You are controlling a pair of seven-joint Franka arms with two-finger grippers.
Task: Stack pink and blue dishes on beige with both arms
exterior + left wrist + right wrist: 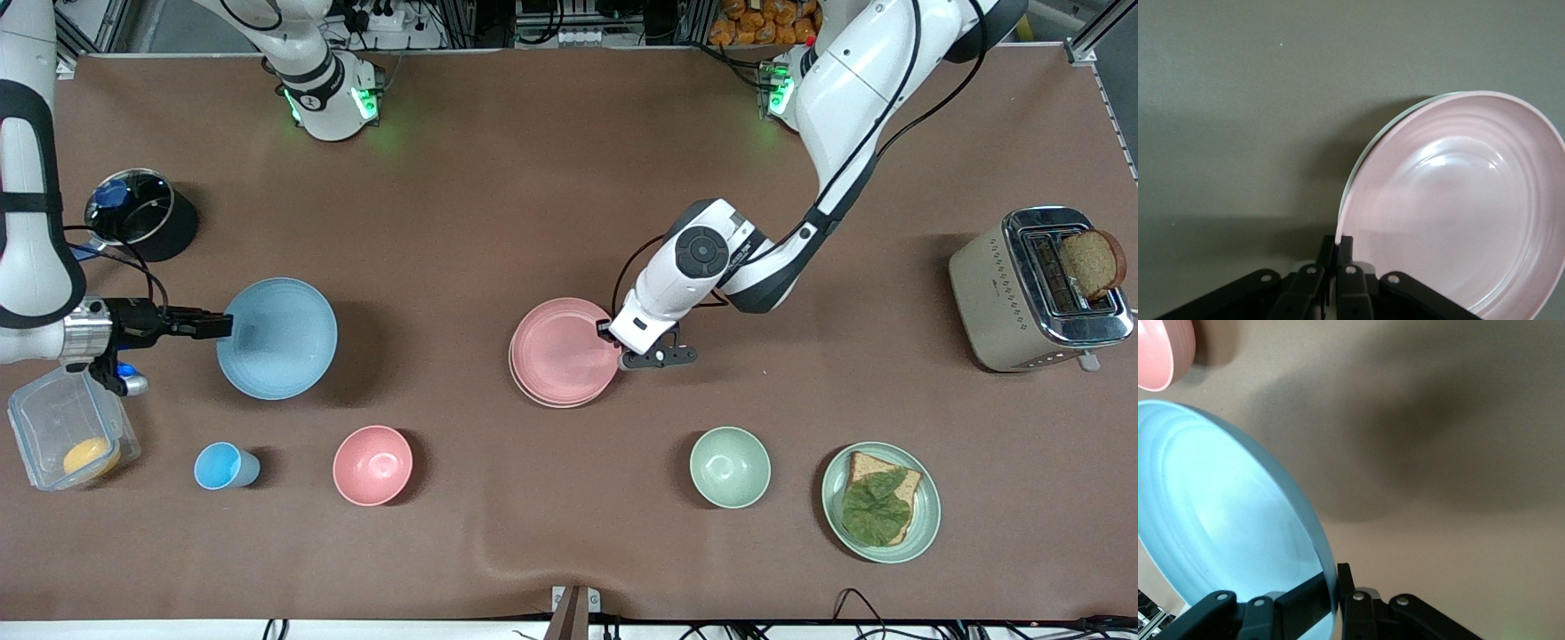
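- We see the right gripper [222, 326] clamped on the blue plate's [277, 338] nine o'clock rim, holding it above the table.
- The left gripper [613, 342] pinches the pink plate [562, 351] at three o'clock; it lies on the beige plate [1405, 120].
- We read no writing anywhere.

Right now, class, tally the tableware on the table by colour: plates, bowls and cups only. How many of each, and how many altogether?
Pink: 2, plate and bowl
Blue: 2, plate and cup
Green: 2, bowl and plate with bread
Beige: 1, plate under the pink one
Total: 7
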